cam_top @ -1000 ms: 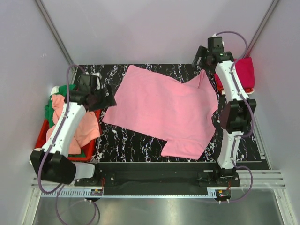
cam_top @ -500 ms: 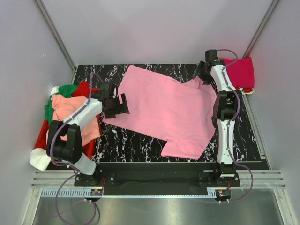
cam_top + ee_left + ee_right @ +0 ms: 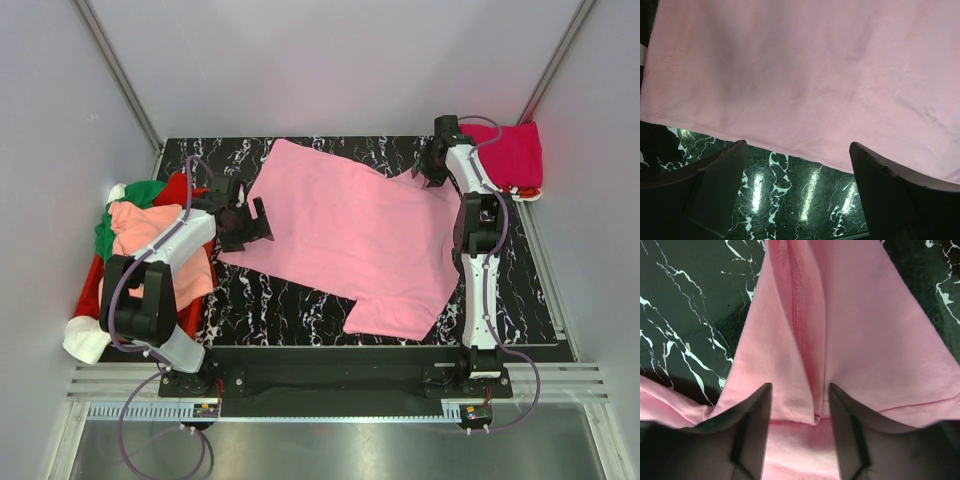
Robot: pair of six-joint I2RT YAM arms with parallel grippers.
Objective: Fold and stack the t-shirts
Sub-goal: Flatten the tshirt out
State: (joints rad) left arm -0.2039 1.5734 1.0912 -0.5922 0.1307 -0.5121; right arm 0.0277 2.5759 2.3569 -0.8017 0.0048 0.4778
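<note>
A light pink t-shirt (image 3: 350, 235) lies spread flat on the black marble table (image 3: 270, 300). My left gripper (image 3: 246, 222) is open at the shirt's left corner. In the left wrist view the left gripper (image 3: 797, 146) stands over the shirt's hem (image 3: 805, 70). My right gripper (image 3: 432, 166) is at the far right sleeve. In the right wrist view the right gripper (image 3: 800, 386) is closing, with a raised fold of the pink sleeve (image 3: 800, 330) between its fingers. A folded magenta t-shirt (image 3: 505, 155) lies at the far right.
A red crate (image 3: 87, 288) off the table's left edge holds a pile of green (image 3: 140, 195), salmon (image 3: 140, 235) and red (image 3: 178, 186) shirts. A white one (image 3: 80, 338) hangs over the crate's near corner. Grey walls stand close on three sides.
My left arm came down over the pink shirt's left corner. My right gripper came down onto the far right sleeve.
</note>
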